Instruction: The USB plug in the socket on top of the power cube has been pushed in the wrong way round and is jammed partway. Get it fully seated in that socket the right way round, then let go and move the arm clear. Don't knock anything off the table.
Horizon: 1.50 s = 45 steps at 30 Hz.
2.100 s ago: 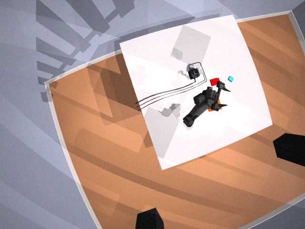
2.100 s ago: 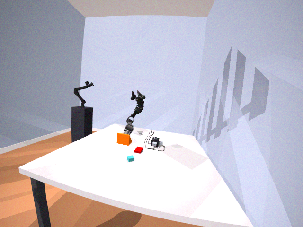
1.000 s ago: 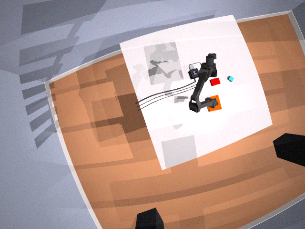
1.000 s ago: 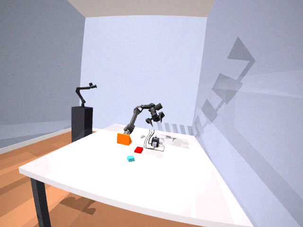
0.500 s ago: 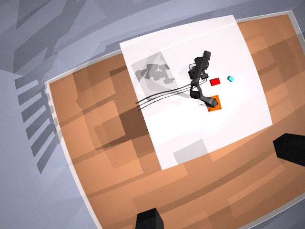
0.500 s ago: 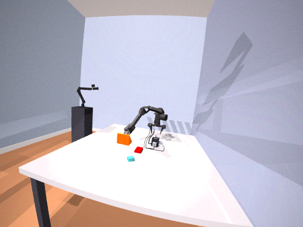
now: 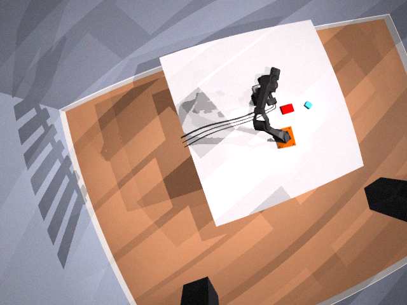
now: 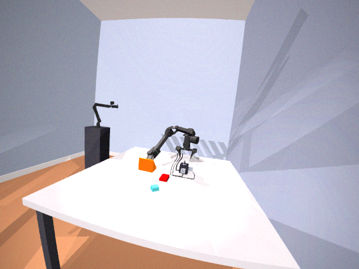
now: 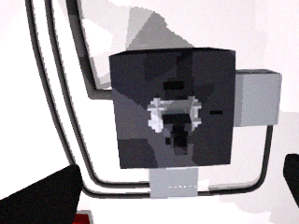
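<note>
The dark power cube (image 8: 183, 167) (image 9: 135, 112) stands on the table below my gripper. A small black plug (image 9: 179, 140) stands up from its top face, beside a bright metallic shape (image 9: 155, 119) in the wrist view. How deep the plug sits and which way round it is cannot be told. My gripper (image 8: 184, 158) (image 9: 184, 171) is open and empty, pointing down above the cube, with its fingers wide apart. In the top view the arm covers most of the cube and the gripper.
Grey plugs (image 9: 258, 98) (image 9: 174, 182) sit at two cube sides, with black cables (image 9: 42, 84) looping around. A red block (image 7: 287, 108) (image 8: 164, 177) and a cyan block (image 7: 308, 105) (image 8: 155, 188) lie nearby. The arm's base is by an orange block (image 7: 292, 142) (image 8: 146, 165).
</note>
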Tool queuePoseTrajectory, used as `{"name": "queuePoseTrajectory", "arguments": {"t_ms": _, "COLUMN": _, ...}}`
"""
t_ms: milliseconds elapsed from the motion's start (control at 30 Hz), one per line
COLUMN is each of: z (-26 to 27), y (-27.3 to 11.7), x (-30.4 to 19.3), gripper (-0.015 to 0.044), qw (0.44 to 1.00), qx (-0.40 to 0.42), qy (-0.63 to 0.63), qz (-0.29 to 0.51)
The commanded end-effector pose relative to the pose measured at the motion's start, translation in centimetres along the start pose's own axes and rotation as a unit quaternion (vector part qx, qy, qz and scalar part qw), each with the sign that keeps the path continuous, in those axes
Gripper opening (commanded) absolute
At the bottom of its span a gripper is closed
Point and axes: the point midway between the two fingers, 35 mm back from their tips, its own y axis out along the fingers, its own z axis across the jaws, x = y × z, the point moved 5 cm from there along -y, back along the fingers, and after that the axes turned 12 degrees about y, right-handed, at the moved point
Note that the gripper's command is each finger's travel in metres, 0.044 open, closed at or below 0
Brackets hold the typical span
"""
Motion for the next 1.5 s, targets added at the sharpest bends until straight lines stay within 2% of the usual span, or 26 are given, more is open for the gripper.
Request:
{"name": "queuePoseTrajectory", "arguments": {"t_ms": 0, "z": 0.0, "y": 0.4, "x": 0.0, "gripper": 0.0440, "qw": 1.000, "qx": 0.000, "qy": 0.001, "qz": -0.002}}
{"name": "queuePoseTrajectory", "arguments": {"t_ms": 767, "z": 0.0, "y": 2.5, "x": 0.1, "gripper": 0.0440, "qw": 1.000, "qx": -0.001, "qy": 0.001, "qz": -0.002}}
{"name": "queuePoseTrajectory", "arguments": {"t_ms": 1300, "z": 0.0, "y": 2.3, "x": 0.1, "gripper": 0.0020, "qw": 1.000, "qx": 0.001, "qy": 0.000, "qz": -0.001}}
{"name": "queuePoseTrajectory", "arguments": {"t_ms": 1333, "z": 0.0, "y": 2.3, "x": 0.1, "gripper": 0.0000, "qw": 1.000, "qx": 0.001, "qy": 0.000, "qz": -0.001}}
{"name": "queuePoseTrajectory", "arguments": {"t_ms": 1467, "z": 0.0, "y": 2.3, "x": 0.1, "gripper": 0.0000, "qw": 1.000, "qx": 0.001, "qy": 0.000, "qz": -0.001}}
